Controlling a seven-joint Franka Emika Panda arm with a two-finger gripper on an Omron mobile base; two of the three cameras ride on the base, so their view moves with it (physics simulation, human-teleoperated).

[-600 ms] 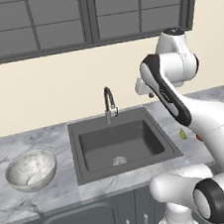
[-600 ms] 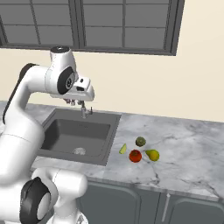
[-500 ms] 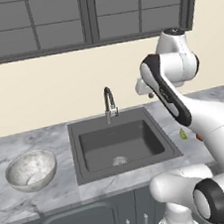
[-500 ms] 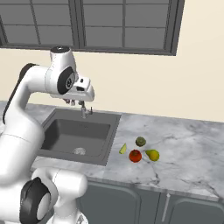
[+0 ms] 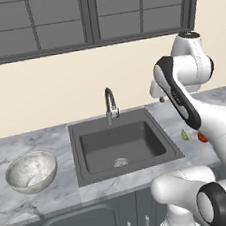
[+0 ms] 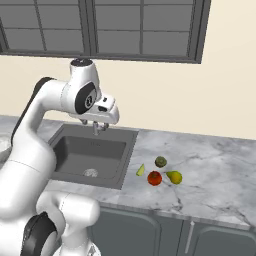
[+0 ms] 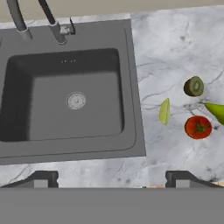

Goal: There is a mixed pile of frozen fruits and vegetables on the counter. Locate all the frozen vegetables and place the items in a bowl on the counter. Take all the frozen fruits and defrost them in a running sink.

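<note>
The mixed pile lies on the marble counter (image 6: 210,175) right of the sink (image 6: 90,152). It holds a red tomato (image 7: 198,127), a pale yellow-green wedge (image 7: 164,111), a dark green ball (image 7: 193,86) and a pear (image 7: 216,112) cut by the frame edge. From the right base they show as tomato (image 6: 154,178), wedge (image 6: 141,170), ball (image 6: 160,161) and pear (image 6: 174,176). My gripper (image 7: 111,179) hangs high above the sink's right rim, open and holding nothing. The marbled bowl (image 5: 12,168) stands empty far left of the sink (image 5: 119,144).
A curved metal faucet (image 5: 109,103) rises behind the basin, with no water visible. The round drain (image 7: 75,100) sits mid-basin. My arm (image 5: 184,105) hides part of the pile in the left base view. A windowed wall backs the counter.
</note>
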